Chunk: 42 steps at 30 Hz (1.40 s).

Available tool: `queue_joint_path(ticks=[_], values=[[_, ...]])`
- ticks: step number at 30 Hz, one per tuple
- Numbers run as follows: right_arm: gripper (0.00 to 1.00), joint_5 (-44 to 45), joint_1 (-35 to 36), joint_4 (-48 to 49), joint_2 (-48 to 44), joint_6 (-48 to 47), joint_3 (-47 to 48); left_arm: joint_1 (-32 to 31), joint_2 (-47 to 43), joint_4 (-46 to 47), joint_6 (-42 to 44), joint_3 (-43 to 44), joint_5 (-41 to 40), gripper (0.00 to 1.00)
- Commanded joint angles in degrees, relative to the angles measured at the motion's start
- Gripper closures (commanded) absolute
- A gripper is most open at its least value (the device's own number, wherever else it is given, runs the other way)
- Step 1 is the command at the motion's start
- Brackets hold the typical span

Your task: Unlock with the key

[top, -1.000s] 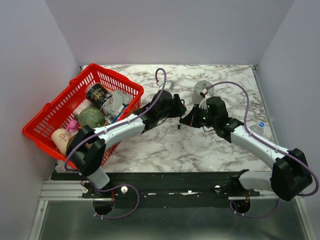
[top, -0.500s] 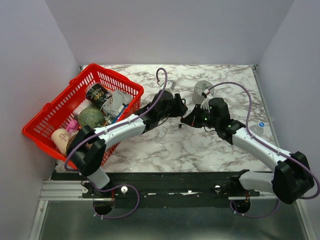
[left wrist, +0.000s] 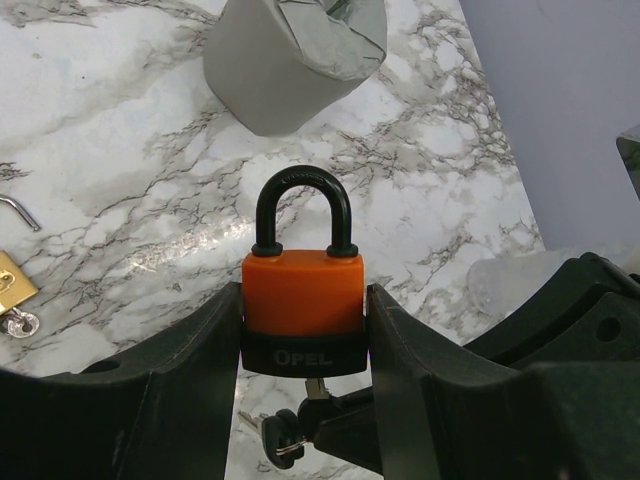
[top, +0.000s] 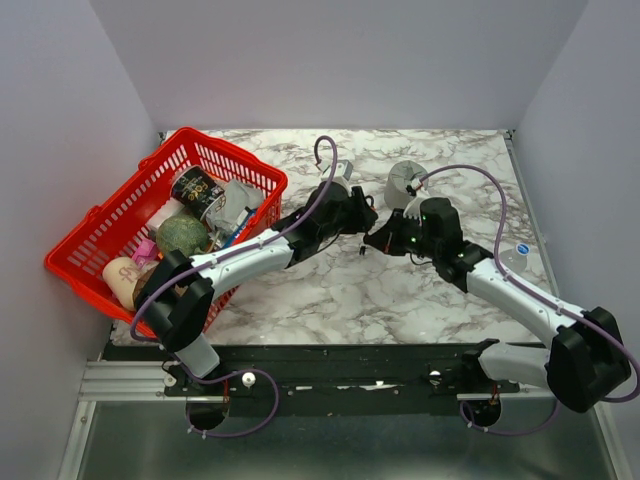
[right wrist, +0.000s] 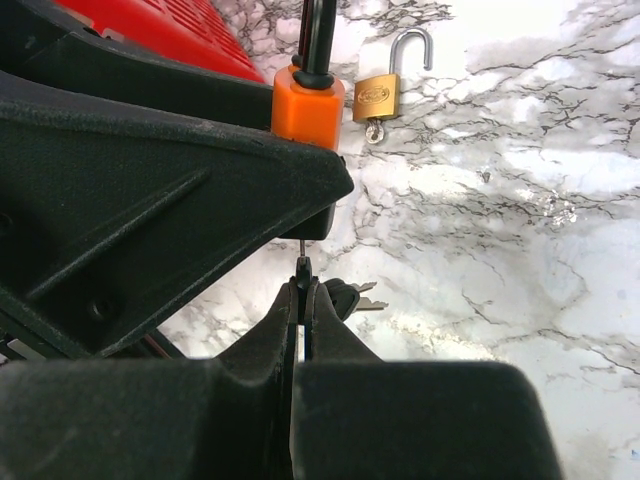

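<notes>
The left gripper [left wrist: 302,335] clamps the orange padlock [left wrist: 302,290] by its sides, with the shackle up and closed. The right gripper [right wrist: 300,292], pinched almost shut, holds the key [left wrist: 316,388] directly below the padlock. The thin blade meets the padlock's underside, but how deep it sits cannot be told. The step in hand looks to be seating and turning the key. That calls for a blade in line with the keyhole, pushed fully home before any twist. The wrist should then roll about the blade's own axis while the left grip resists, since sideways force could bend the blade. A brass padlock [right wrist: 375,97] lies on the marble table [left wrist: 120,150], apart from the orange padlock, and a grey container [left wrist: 290,60] stands beyond its shackle.
</notes>
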Motion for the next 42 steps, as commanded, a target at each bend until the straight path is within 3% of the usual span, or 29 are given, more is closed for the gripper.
queue_joint_path(ticks=[1, 27, 35, 42], values=[[0.99, 8.9, -1.9, 15.8, -2.7, -2.3, 1.4, -4.0, 1.5, -6.2, -0.1, -0.8, 6.5, 1.00], [0.99, 8.3, -6.3, 15.4, -7.8, -3.5, 0.2, -4.9, 1.7, -5.3, 1.3, -0.9, 7.8, 1.00], [0.99, 2.7, -6.3, 22.0, -5.6, -5.0, -0.1, -5.0, 2.7, -4.7, -0.7, -1.1, 10.7, 1.00], [0.99, 3.8, -6.4, 23.8, -6.6, -3.1, 0.7, -5.1, 3.1, -2.8, -1.2, -1.9, 12.8, 1.00]])
